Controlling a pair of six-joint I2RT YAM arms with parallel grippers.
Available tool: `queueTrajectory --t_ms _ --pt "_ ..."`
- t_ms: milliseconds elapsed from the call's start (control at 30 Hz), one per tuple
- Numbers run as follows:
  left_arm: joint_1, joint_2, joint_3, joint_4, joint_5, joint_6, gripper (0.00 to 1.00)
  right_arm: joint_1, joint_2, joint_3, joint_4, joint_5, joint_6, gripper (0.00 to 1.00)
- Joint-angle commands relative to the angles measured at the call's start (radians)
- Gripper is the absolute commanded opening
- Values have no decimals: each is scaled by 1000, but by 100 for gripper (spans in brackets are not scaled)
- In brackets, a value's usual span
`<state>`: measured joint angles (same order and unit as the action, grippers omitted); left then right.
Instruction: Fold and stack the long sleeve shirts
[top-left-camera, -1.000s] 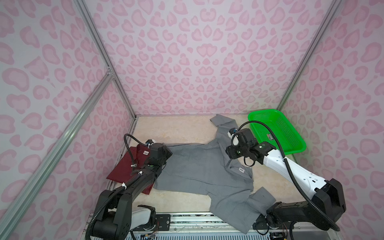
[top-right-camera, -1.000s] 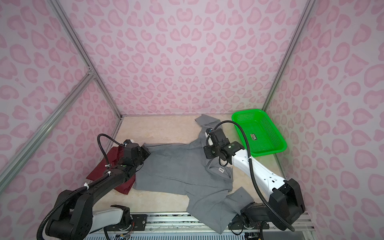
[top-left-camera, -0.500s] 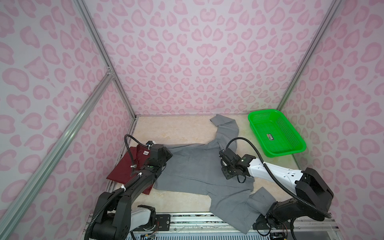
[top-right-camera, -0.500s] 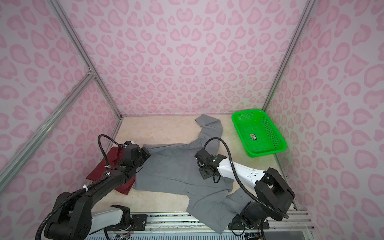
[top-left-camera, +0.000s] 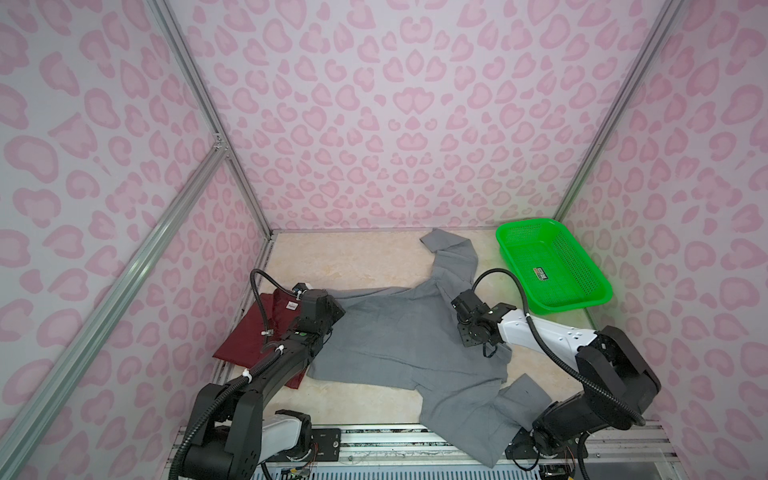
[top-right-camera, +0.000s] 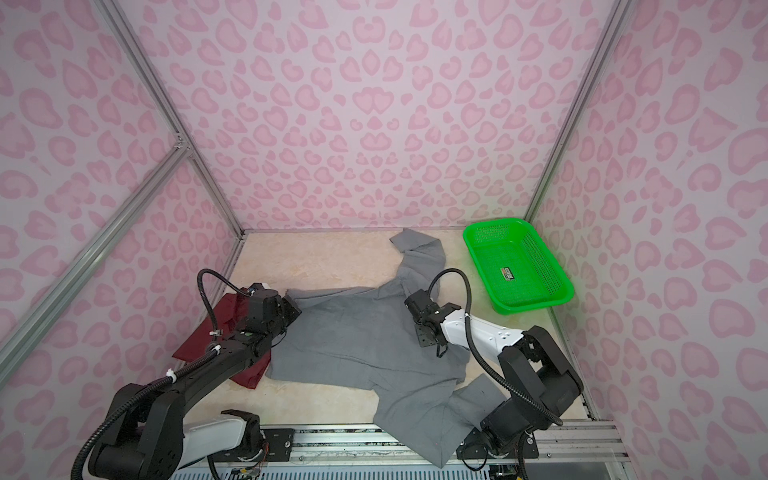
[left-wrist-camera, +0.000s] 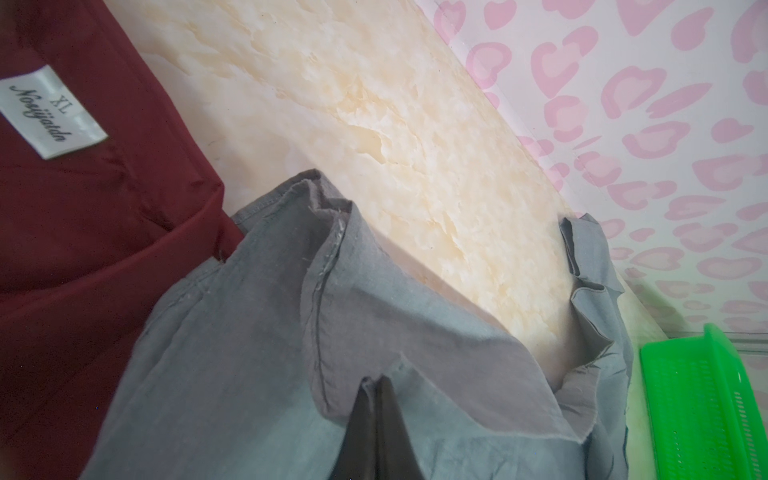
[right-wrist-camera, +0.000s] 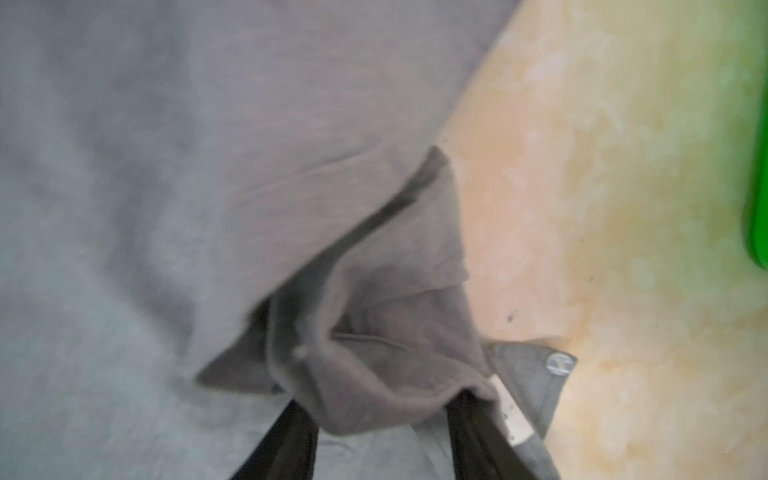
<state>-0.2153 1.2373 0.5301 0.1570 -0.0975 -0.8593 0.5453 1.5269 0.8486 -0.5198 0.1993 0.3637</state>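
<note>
Pinching the grey shirt (top-left-camera: 395, 340) hem edge, left pincer (left-wrist-camera: 376, 384) borders open tabletop (top-left-camera: 353, 262).

Walls (top-left-camera: 407, 124) on three sides are covered with white sheeting printed in pink heart-like blotches. The corners are edged with aluminium bars (top-left-camera: 193, 83), and a slanted bar (top-left-camera: 124, 272) is set across the left wall. The floor (top-left-camera: 353, 257) is finished in cream marble pattern. A metal rail (top-left-camera: 374, 446) is fixed along the near edge. The lighting is soft and even.

Green basket (top-left-camera: 575, 259), marbled tabletop (top-left-camera: 353, 262), pink walls (top-left-camera: 395, 124)
</note>
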Motion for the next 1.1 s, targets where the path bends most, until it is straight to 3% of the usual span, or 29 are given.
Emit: queueTrajectory --t_ms 0,100,267,333,533,600,667,833,1067 --pt "1 -4 -5 0 -10 13 3 -129 -24 -39 120 -129 66 50" --pt "1 -4 -7 -1 -13 13 3 -255 -29 -69 202 -212 107 50" --pt "1 -13 -6 -10 -15 18 3 -378 -112 -126 275 -288 191 48" --pt "0 -16 -4 -13 -18 19 3 -361 -178 -128 263 -259 207 46" --pt "0 -13 11 -19 -22 23 3 -155 -260 -59 299 -222 247 44" --pt "1 -9 22 -22 -22 22 3 -105 -200 -31 385 -225 238 45" --pt "0 -1 37 -29 -24 27 3 -121 -108 20 398 -242 269 45" --pt "2 21 75 -46 -24 36 3 -230 105 101 406 -289 273 43" --pt "4 46 105 -48 -16 45 3 -366 214 50 464 -316 311 45"
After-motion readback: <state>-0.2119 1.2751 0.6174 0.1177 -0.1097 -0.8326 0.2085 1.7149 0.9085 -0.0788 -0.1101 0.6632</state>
